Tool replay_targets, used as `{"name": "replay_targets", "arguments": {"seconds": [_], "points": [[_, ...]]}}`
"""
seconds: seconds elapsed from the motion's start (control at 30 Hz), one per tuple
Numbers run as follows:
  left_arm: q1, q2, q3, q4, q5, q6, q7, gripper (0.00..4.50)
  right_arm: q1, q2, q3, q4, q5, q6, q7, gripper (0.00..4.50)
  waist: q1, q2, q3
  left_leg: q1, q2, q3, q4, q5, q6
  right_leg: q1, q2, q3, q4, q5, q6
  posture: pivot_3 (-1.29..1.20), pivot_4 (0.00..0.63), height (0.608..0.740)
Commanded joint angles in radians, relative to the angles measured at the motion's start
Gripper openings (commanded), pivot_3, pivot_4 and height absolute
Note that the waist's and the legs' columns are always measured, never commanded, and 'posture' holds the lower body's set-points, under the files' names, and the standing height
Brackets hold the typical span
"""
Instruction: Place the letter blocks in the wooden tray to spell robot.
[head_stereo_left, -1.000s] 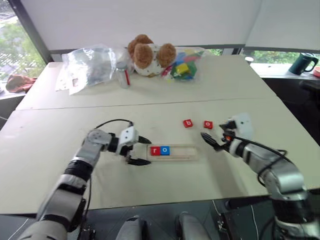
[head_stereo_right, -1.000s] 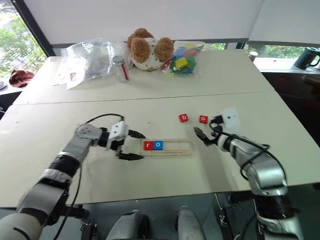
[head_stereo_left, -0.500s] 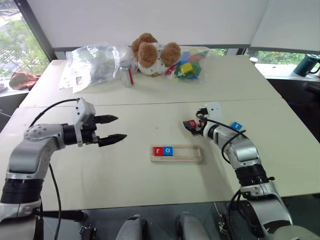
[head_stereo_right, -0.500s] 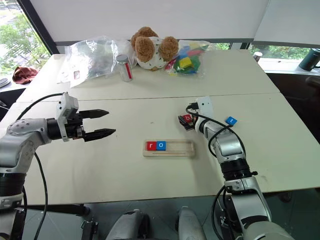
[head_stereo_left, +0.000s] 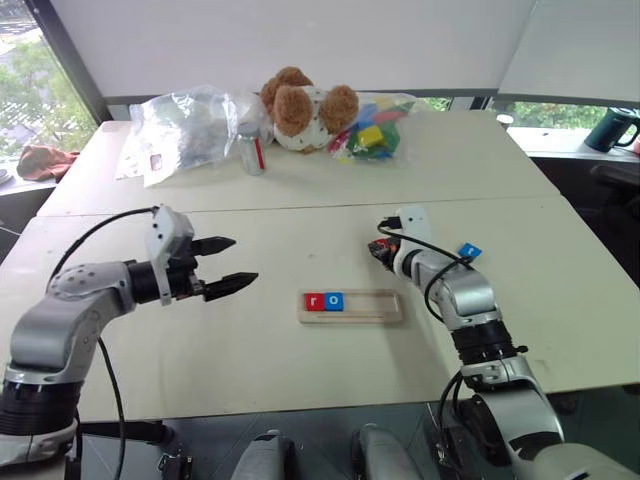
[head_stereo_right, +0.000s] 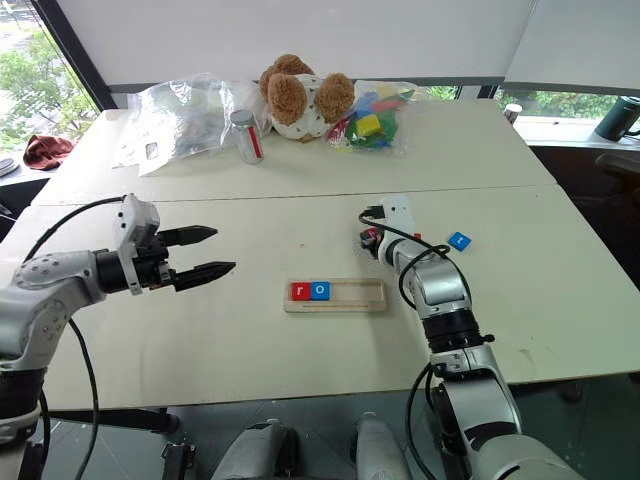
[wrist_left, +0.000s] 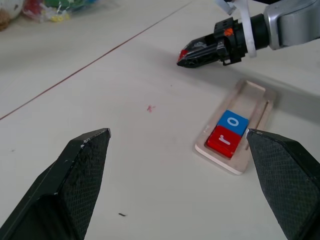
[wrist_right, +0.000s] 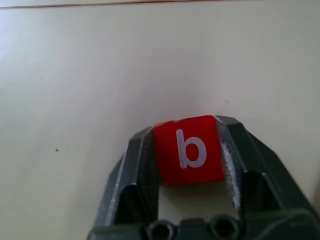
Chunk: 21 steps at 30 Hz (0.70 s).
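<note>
Red b block (wrist_right: 187, 149) sits upright between the pinching fingers (wrist_right: 127, 175).
The right gripper (head_stereo_left: 381, 250) grasps it, pointing down at the table; the left gripper (head_stereo_left: 232, 263) hangs wide open.

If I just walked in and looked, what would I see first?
Probably the right gripper pinching a red b tile on the table, just past the tray. The tray already holds a red r and a blue o at its left end. At the far side sits a teddy bear between two plastic bags, and the left gripper hangs open above the table.
</note>
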<state>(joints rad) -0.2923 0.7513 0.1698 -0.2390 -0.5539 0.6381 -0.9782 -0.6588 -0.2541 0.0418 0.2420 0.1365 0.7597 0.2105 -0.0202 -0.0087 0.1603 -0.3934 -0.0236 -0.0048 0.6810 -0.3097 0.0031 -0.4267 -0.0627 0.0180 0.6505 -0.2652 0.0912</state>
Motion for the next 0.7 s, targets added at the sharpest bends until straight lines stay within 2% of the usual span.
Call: {"name": "replay_targets", "arguments": {"seconds": [0.03, 0.13, 0.3, 0.37, 0.5, 0.67, 0.7], "points": [[-0.024, 0.000, -0.024, -0.027, 0.001, -0.030, -0.009, 4.50, -0.009, 0.008, -0.039, -0.081, -0.007, 0.029, -0.041, 1.22, 0.002, 0.000, 0.000, 0.000, 0.000, 0.000, 0.000, 0.000, 0.000, 0.000, 0.000, 0.000, 0.000, 0.000, 0.000, 0.00, 0.150, 0.740], [-0.045, 0.001, -0.071, -0.038, 0.005, -0.034, -0.031, 4.50, 0.053, -0.002, -0.102, -0.308, -0.030, 0.126, -0.133, 1.22, 0.010, 0.000, 0.000, -0.001, 0.000, 0.000, 0.000, 0.000, 0.000, -0.001, 0.000, 0.000, 0.000, 0.000, 0.000, 0.00, 0.150, 0.740], [-0.085, -0.014, -0.148, -0.025, 0.017, -0.056, -0.066, 4.50, 0.310, 0.047, -0.193, -0.833, -0.067, 0.442, -0.254, 1.22, 0.012, 0.000, -0.001, -0.009, 0.000, -0.003, 0.000, 0.003, -0.005, -0.006, 0.000, 0.000, -0.001, 0.000, 0.000, 0.00, 0.150, 0.740], [-0.104, -0.023, -0.176, -0.002, 0.029, -0.071, -0.079, 4.50, 0.369, 0.081, -0.220, -0.961, -0.084, 0.546, -0.286, 1.22, 0.007, 0.001, -0.001, -0.013, -0.001, -0.003, 0.001, 0.003, -0.005, -0.009, 0.000, -0.001, 0.000, 0.000, 0.000, 0.00, 0.150, 0.740], [-0.145, -0.054, -0.227, 0.050, 0.053, -0.104, -0.108, 4.50, 0.438, 0.177, -0.252, -1.042, -0.100, 0.645, -0.319, 1.22, 0.000, 0.001, -0.001, -0.012, -0.001, 0.000, 0.002, 0.001, 0.000, -0.010, 0.001, 0.002, 0.002, 0.000, 0.000, 0.00, 0.150, 0.740], [-0.188, -0.072, -0.276, 0.096, 0.090, -0.141, -0.144, 4.50, 0.466, 0.236, -0.254, -0.961, -0.109, 0.589, -0.325, 1.22, 0.002, 0.001, 0.000, -0.001, 0.000, -0.001, 0.001, 0.001, 0.000, -0.002, 0.003, 0.001, 0.004, 0.000, 0.000, 0.00, 0.150, 0.740], [-0.194, -0.076, -0.277, 0.101, 0.093, -0.143, -0.145, 4.50, 0.468, 0.242, -0.259, -0.943, -0.111, 0.576, -0.327, 1.72, 0.002, 0.001, 0.000, 0.000, 0.000, -0.001, 0.001, 0.001, 0.000, 0.000, 0.003, 0.001, 0.004, 0.000, 0.000, 0.00, 0.150, 0.740]]}}
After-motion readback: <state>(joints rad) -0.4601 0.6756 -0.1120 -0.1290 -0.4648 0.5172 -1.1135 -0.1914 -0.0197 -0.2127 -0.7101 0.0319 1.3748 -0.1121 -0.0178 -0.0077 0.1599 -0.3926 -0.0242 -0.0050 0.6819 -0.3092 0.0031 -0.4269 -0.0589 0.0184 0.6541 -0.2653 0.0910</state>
